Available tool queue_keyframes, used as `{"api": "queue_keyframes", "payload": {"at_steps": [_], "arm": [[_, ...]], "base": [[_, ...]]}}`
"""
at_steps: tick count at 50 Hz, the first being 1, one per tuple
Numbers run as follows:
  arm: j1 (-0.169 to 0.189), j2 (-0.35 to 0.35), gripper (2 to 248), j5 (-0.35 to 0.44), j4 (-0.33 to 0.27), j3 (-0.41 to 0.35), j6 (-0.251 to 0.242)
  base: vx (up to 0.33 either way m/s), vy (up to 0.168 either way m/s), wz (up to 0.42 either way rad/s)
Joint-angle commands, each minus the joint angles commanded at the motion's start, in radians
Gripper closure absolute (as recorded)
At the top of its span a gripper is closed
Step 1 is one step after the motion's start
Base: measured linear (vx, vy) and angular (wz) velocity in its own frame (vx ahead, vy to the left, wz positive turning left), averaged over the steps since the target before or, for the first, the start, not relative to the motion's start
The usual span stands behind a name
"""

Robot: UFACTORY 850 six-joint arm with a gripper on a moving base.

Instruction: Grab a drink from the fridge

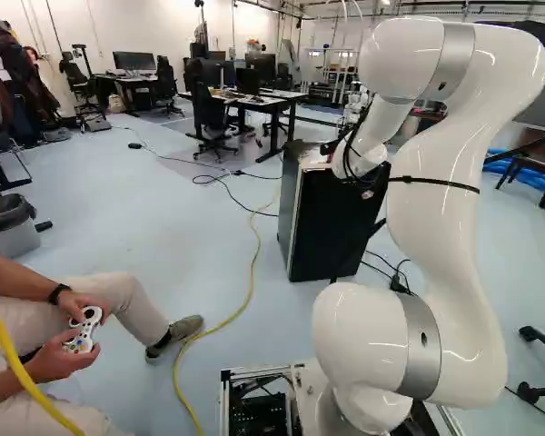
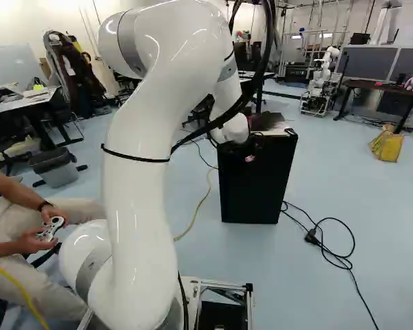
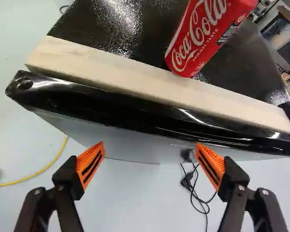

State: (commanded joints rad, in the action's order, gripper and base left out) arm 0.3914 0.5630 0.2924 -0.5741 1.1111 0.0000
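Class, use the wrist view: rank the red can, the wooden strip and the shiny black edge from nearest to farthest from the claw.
1. Shiny black edge: nearest, running crosswise just ahead of the open claw.
2. Wooden strip: next, along the far side of that edge.
3. Red can: farthest, at the wooden strip's far side.

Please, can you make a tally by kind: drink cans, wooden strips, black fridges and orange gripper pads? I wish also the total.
Drink can: 1
Wooden strip: 1
Black fridge: 1
Orange gripper pads: 2
Total: 5
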Motion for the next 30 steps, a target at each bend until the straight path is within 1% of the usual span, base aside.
{"api": "queue_keyframes", "payload": {"at_steps": [14, 30], "arm": [[0.000, 0.001, 3, 0.000, 0.000, 0.001, 0.000], [0.014, -0.051, 3, 0.000, 0.000, -0.069, 0.000]], "base": [[0.000, 0.000, 0.000], [0.000, 0.000, 0.000]]}}
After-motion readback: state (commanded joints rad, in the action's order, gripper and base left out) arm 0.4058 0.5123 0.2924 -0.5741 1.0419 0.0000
